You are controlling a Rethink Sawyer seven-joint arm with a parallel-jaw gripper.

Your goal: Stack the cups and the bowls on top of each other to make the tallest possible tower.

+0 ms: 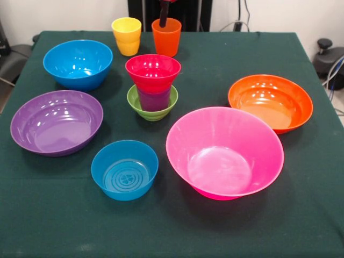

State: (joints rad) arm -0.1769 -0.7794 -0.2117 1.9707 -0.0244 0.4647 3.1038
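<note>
The tower stands mid-table: a small green bowl (135, 102) holds the purple cup (154, 100), and a small red bowl (153, 72) sits on top of the cup. The yellow cup (127, 36) and the orange cup (166, 37) stand upright side by side at the far edge. My gripper (164, 15) comes down from the top edge, and its dark tip reaches into the mouth of the orange cup. Most of the gripper is cut off by the top of the picture.
A mid-sized blue bowl (78, 63) sits far left, a purple bowl (56, 121) left, a small blue bowl (124, 169) near centre, the large pink bowl (224, 153) near right, and an orange bowl (270, 102) right. All rest on the dark green tablecloth (54, 215).
</note>
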